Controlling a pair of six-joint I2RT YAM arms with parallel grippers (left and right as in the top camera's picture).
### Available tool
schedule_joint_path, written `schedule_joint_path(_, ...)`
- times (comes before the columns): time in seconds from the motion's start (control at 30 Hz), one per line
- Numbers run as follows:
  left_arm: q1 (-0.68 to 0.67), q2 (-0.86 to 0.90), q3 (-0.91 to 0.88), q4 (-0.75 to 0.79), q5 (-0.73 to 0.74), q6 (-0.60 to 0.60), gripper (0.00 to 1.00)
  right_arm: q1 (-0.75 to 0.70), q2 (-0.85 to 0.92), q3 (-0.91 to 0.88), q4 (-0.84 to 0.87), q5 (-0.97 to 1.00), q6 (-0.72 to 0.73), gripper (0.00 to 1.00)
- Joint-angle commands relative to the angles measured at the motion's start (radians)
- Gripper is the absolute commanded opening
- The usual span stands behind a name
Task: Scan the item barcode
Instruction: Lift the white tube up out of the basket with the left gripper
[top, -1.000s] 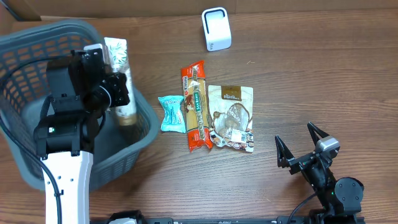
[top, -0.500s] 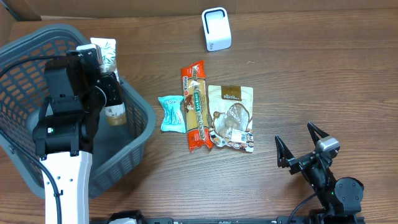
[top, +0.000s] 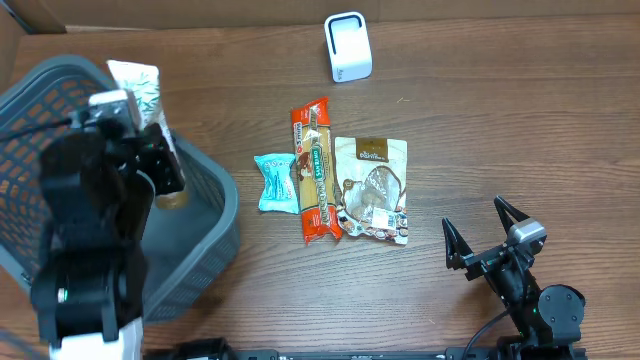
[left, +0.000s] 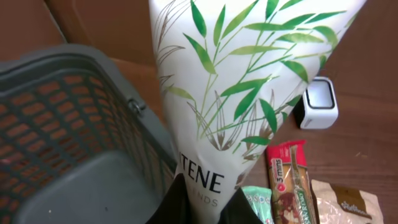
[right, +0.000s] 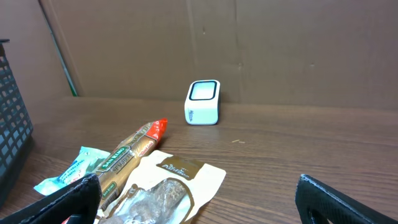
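a brown wooden table (top: 500, 110) sits in front of plain cardboard walls. a big gray basket (top: 205, 240) is on the left side of the table. the left gripper (left: 205, 208) is closed tight on a white tube with green leaves (left: 236, 93). it holds the tube near the bottom end, and the wide flat end points up. from above, the tube hangs over the back part of the basket, by its rim. a small white scanner (top: 348, 46) stands at the far edge of the table, well apart from the tube. three snacks lie side by side in the middle: a little teal packet (top: 275, 183), a long red packet (top: 314, 170) and a brown bag with a clear window (top: 372, 190). the right gripper (top: 472, 212) sits low near the front right, with its fingers spread wide and nothing in them.
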Motion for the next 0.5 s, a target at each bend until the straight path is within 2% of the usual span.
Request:
schedule_joint_path(0.0,-0.002,-0.084,0.057,0.022,-0.035,0.003,0.04,0.006,-0.008,-0.010,0.006,0.000,0.004,1.00)
schedule_joint_path(0.13,-0.003,-0.119,0.096,0.050,0.042,-0.016,0.04,0.006,-0.008,-0.010,0.006,0.000,0.004,1.00)
schedule_joint_path(0.23,-0.003,-0.126,0.110,0.090,0.201,-0.032,0.04,0.006,-0.008,-0.010,0.006,0.000,0.004,1.00)
schedule_joint_path(0.33,-0.005,-0.111,0.109,0.093,0.310,-0.106,0.04,0.006,-0.008,-0.010,0.006,0.000,0.004,1.00)
schedule_joint_path(0.47,-0.051,-0.062,0.109,0.053,0.331,-0.132,0.04,0.006,-0.008,-0.010,0.006,0.000,0.004,1.00)
